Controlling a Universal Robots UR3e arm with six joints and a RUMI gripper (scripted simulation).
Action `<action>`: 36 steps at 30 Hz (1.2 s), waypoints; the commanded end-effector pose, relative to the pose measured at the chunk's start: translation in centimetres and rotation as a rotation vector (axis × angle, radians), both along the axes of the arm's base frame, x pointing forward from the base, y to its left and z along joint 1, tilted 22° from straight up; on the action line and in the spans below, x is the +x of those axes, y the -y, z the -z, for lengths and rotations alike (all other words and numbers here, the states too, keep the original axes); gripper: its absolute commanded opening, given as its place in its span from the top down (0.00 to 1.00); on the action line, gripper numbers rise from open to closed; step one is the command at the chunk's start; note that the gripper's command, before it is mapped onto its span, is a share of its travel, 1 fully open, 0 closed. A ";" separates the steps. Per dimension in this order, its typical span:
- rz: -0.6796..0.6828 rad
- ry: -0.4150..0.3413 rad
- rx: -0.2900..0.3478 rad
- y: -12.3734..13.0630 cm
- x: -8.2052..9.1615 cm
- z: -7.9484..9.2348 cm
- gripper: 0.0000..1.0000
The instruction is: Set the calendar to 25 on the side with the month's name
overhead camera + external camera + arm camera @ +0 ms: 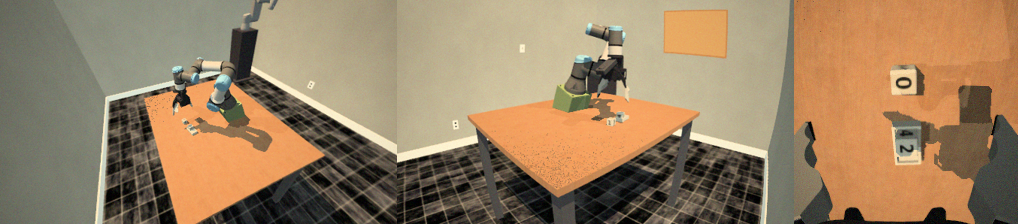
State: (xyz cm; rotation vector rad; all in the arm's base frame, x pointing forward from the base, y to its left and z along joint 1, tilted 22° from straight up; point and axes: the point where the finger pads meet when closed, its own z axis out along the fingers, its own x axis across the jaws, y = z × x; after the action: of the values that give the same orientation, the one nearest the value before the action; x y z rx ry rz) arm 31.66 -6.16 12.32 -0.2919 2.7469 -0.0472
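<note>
Apparently we were between grasps: the gripper point(183, 109) point(613, 98) point(902, 120) hung wide open, holding nothing, above the loose cube point(184, 121) point(610, 122) point(903, 81), which lay on the table point(210, 169) point(577, 143) point(839, 70) near the tray point(194, 132) point(623, 119) point(908, 162). Next, we judged, came lining up over the cube in the tray point(191, 128) point(620, 114) point(907, 146).

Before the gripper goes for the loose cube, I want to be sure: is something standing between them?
Nothing visible stands between the gripper and the loose cube; the tray lies beside that path.
</note>
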 end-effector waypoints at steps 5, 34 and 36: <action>0.000 0.002 -0.002 0.0 0.0 0.0 0.00; 0.003 0.002 0.000 0.0 0.2 0.7 0.71; 0.003 0.002 0.000 0.0 0.2 0.7 0.71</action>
State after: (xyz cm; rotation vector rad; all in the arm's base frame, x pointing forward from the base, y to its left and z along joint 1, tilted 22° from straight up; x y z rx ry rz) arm 31.85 -6.15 11.51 -0.2870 2.7473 -0.0459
